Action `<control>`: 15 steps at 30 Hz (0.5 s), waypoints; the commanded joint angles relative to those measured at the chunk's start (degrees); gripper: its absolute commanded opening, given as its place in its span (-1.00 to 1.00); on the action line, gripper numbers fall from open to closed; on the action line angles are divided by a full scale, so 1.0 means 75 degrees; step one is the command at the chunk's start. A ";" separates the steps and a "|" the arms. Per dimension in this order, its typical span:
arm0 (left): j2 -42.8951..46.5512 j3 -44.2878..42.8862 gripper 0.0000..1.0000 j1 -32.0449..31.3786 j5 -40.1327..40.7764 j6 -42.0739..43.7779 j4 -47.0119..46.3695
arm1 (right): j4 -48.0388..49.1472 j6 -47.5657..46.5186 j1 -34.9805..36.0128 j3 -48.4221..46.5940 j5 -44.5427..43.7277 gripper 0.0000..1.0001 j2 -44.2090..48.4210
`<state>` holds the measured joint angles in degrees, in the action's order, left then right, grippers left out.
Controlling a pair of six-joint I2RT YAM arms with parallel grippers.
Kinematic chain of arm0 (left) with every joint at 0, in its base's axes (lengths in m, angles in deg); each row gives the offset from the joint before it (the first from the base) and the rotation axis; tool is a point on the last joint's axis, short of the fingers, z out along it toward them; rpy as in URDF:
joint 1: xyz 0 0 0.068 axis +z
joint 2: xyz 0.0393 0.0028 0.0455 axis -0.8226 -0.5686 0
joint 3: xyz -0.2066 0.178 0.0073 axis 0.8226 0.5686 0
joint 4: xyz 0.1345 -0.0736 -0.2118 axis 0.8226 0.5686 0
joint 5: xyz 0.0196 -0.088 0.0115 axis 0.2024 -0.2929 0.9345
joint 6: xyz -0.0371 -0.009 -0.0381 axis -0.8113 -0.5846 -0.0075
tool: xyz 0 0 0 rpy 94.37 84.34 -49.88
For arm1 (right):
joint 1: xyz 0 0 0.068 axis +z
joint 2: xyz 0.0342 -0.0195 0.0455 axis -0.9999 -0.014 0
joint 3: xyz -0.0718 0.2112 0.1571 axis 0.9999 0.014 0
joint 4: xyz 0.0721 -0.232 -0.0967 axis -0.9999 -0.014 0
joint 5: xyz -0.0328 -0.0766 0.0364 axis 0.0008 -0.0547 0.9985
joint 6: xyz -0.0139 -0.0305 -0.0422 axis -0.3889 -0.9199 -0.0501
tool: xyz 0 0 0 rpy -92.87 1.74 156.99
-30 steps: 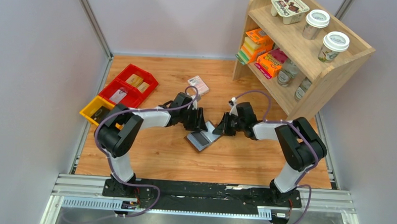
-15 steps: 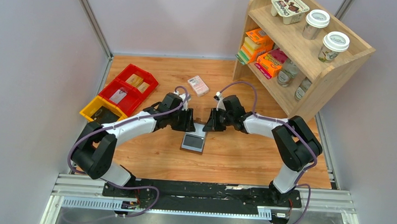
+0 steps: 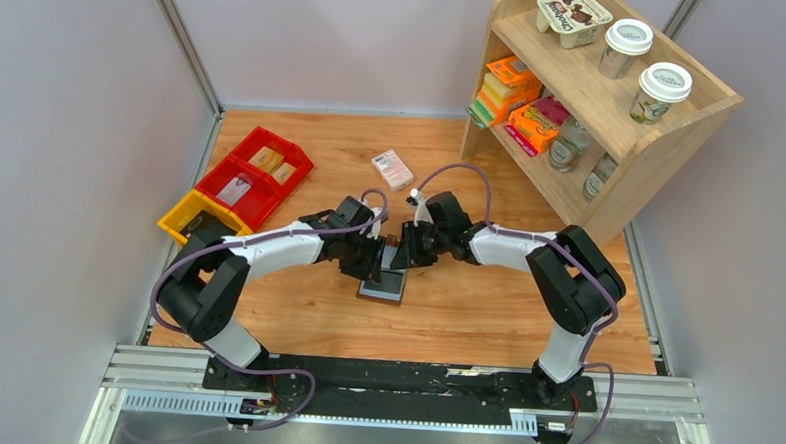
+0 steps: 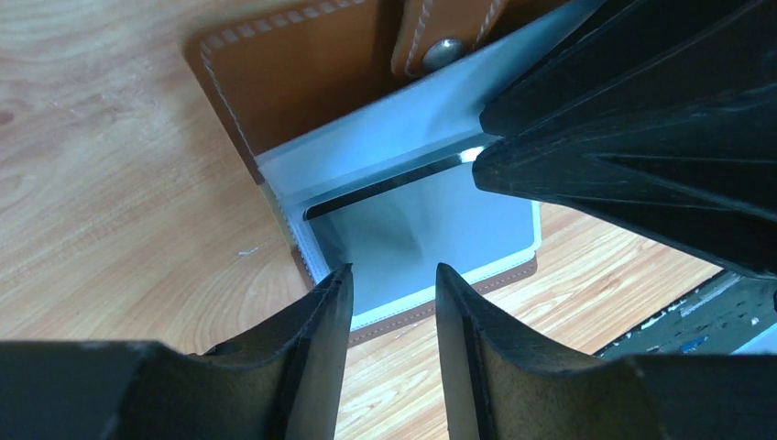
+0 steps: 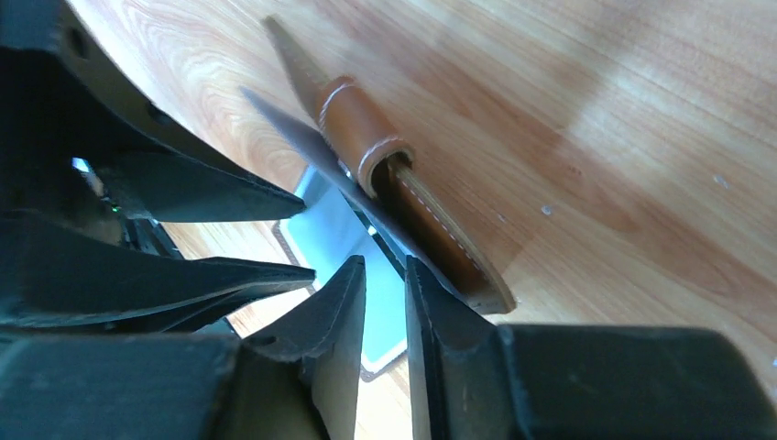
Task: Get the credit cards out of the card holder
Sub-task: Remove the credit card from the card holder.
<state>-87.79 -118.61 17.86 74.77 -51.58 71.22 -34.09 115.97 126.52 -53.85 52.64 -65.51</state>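
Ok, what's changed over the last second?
The card holder slid a little left and turned squarer, then stopped. The left gripper is now over its near half and the right gripper over its far half; no card is out yet. The pink box, red bins and shelf stayed put.

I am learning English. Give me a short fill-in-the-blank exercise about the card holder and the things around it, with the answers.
1. The card holder lies ____, not folded, on the table.
2. Its inner pockets are pale ____.
3. The two lidded cups stand on top of the wooden ____.

Answers: open; blue; shelf
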 commanded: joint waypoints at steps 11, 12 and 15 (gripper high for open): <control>-0.1221 -0.0841 -0.19 -0.0134 0.2642 0.0789 0.0816 | -0.0298 0.0027 0.0098 0.0681 0.0089 -0.40 0.0477; -0.1233 -0.1051 -0.19 -0.0145 0.2759 0.0905 0.0770 | -0.0275 0.0074 0.0133 0.0704 0.0136 -0.40 0.0501; -0.1094 -0.1263 -0.14 -0.0133 0.2854 0.1035 0.0606 | -0.0216 0.0203 0.0192 0.0611 0.0288 -0.39 0.0477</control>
<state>-95.70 -126.28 16.83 89.74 -47.71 74.06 -36.41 115.84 127.06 -49.31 53.14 -63.65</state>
